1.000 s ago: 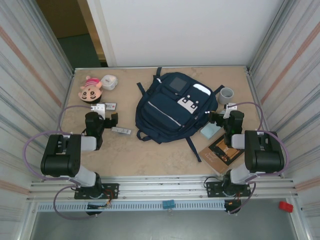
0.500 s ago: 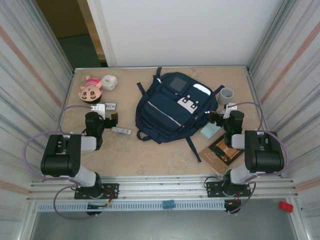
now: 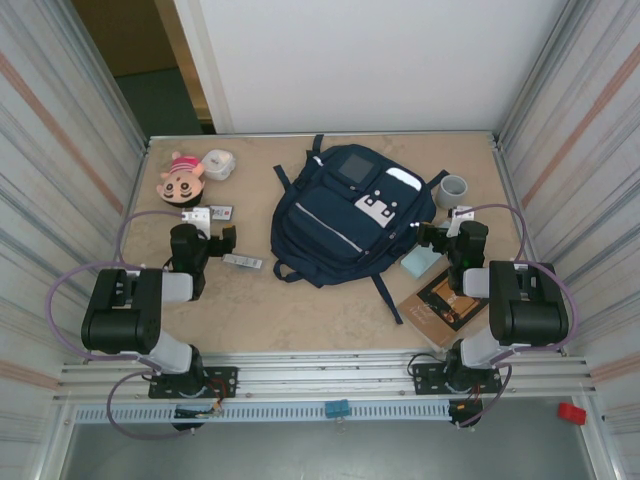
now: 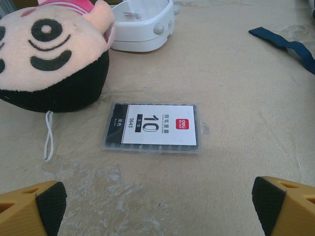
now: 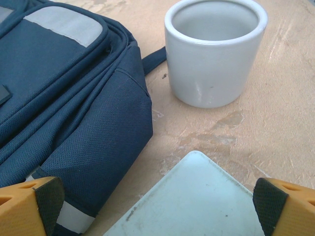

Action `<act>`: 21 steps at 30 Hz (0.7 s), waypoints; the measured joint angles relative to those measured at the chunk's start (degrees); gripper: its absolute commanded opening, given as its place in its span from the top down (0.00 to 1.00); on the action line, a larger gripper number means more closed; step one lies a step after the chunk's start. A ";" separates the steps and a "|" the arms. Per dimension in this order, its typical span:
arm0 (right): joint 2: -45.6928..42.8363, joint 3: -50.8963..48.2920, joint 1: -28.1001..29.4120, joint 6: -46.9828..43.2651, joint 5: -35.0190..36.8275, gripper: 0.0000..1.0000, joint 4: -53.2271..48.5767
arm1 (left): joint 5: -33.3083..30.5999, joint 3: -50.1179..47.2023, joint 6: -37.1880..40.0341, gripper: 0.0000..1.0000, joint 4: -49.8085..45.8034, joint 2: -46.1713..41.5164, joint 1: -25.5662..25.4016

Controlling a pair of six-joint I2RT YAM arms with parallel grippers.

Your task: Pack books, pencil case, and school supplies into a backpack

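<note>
The clear plastic packet [image 4: 152,129] lying on the surface [image 4: 236,73] has a white label [image 4: 160,132] showing a large black "10", a red "deli" logo, the code "S643" and small Chinese characters; the dark strip at its end reads "BLACK"

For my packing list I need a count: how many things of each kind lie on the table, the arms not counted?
Backpack: 1
Book: 1
Pad: 1
Packets: 2
White case: 1
Doll head: 1
Cup: 1
Total: 8
</note>
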 measured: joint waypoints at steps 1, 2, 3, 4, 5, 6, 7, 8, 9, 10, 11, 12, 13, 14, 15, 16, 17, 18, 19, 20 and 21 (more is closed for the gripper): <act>0.00 0.00 0.00 0.00 0.00 0.01 0.00 | 0.00 0.00 0.02 0.01 0.00 0.00 0.00; 0.00 0.00 0.00 0.00 0.00 0.01 0.02 | 0.00 0.00 0.00 0.01 0.00 0.00 0.00; 0.00 0.00 0.00 0.04 0.04 0.01 0.00 | -0.02 0.00 0.00 0.01 -0.02 -0.02 0.00; -0.04 0.28 0.00 0.26 0.39 0.01 -0.66 | -0.04 0.15 0.00 0.01 -0.59 -0.13 0.00; -0.37 0.90 -0.02 0.46 0.74 0.01 -2.16 | -0.09 0.48 0.00 0.01 -1.70 -0.52 0.00; -1.09 2.12 -0.13 0.90 1.11 0.01 -4.96 | -0.17 1.18 0.00 0.01 -3.89 -1.31 -0.09; -2.27 3.65 -0.46 1.33 1.05 0.01 -8.20 | -0.46 2.25 0.02 0.01 -6.60 -2.45 -0.22; -3.69 4.98 -0.79 1.51 0.94 0.01 -10.71 | -0.83 3.58 0.02 0.01 -9.31 -3.76 -0.48; -5.99 6.69 -1.27 1.66 0.42 0.01 -13.77 | -1.20 5.35 -0.02 0.02 -12.61 -5.35 -0.83; -8.98 8.50 -1.75 1.86 -0.26 0.01 -17.22 | -1.38 7.58 -0.28 0.03 -15.98 -7.04 -1.20; -11.61 10.16 -2.01 2.14 -0.81 0.01 -19.93 | -1.33 9.66 -0.76 0.05 -18.80 -8.33 -1.38; -14.78 12.90 -2.34 2.71 -1.70 0.01 -24.13 | -1.09 12.68 -1.51 0.07 -22.49 -9.73 -1.64; -17.35 16.46 -2.54 3.21 -2.27 0.01 -28.68 | -0.44 15.76 -2.54 0.10 -25.92 -10.62 -1.92; -18.95 19.93 -2.56 3.69 -2.78 0.01 -32.39 | 0.15 18.53 -3.30 0.12 -28.68 -11.02 -2.14; -20.22 24.63 -2.58 4.66 -2.91 0.01 -36.96 | 0.96 21.97 -4.37 0.13 -31.89 -11.06 -2.60; -20.94 29.09 -2.58 5.86 -2.99 0.01 -40.72 | 1.66 25.59 -5.44 0.15 -35.17 -10.75 -3.54; -21.29 32.79 -2.58 6.91 -3.02 0.01 -44.02 | 2.29 28.24 -5.97 0.16 -37.53 -10.25 -4.57; -21.44 36.52 -2.58 8.15 -3.08 0.01 -47.58 | 2.93 31.43 -6.51 0.16 -40.44 -9.27 -6.23; -21.44 39.36 -2.60 9.31 -3.54 0.01 -50.93 | 3.43 34.38 -6.82 0.16 -42.73 -7.91 -8.00; -21.40 41.00 -2.69 10.23 -4.44 0.01 -53.44 | 3.96 37.38 -7.02 0.16 -45.20 -6.16 -9.99; -21.29 42.16 -2.71 11.28 -5.70 0.01 -56.17 | 4.35 40.35 -7.17 0.18 -47.41 -4.00 -11.98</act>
